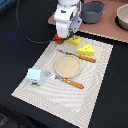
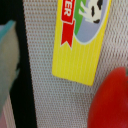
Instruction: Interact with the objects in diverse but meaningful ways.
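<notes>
My white gripper (image 1: 63,33) hangs low over the far edge of the striped placemat (image 1: 95,95), right above a red tomato (image 1: 59,38). Its fingers are hidden behind the hand, so whether they touch the tomato is unclear. A yellow rectangular box (image 1: 75,41) lies just beside the tomato, towards the exterior view's right, with the holed cheese wedge (image 1: 86,50) beyond it. The white-blue milk carton (image 1: 35,76) stands at the mat's left edge. Close up in the wrist view are the box (image 2: 80,50) with its printed label and the tomato (image 2: 111,100).
A tan plate (image 1: 67,66) sits mid-mat between a wooden-handled knife (image 1: 79,56) and fork (image 1: 69,80). A grey pot (image 1: 93,11) and a cream bowl (image 1: 122,17) stand on a wooden board (image 1: 110,29) behind. A pale blur (image 2: 7,60) fills one wrist-view edge.
</notes>
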Robot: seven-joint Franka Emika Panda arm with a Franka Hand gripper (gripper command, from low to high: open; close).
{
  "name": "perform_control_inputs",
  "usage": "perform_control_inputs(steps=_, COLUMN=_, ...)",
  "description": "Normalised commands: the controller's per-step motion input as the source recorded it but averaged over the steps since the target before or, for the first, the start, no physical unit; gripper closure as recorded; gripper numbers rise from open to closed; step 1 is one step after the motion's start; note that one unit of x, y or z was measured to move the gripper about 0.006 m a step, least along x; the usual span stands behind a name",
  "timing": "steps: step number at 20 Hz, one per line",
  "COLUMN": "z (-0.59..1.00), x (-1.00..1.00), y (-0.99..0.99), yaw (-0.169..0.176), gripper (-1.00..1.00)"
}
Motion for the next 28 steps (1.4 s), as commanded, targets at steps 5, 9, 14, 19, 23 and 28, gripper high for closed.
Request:
perform_control_inputs(steps=5, z=0.97, x=0.53, y=0.23, yaw=-0.120, gripper=-1.00)
perform_control_inputs(steps=9, z=0.86, x=0.79, y=0.10, yaw=-0.117, gripper=-1.00)
perform_control_inputs(steps=14, z=0.67, x=0.83, y=0.01, yaw=-0.107, gripper=-1.00)
perform_control_inputs(steps=19, z=0.42, x=0.88, y=0.00, yaw=-0.079, gripper=-1.00)
perform_control_inputs(steps=23, z=0.25, x=0.86, y=0.00, yaw=-0.023, gripper=-1.00)
perform_control_inputs(steps=28, z=0.59, x=0.72, y=0.00, yaw=0.062, gripper=-1.00)
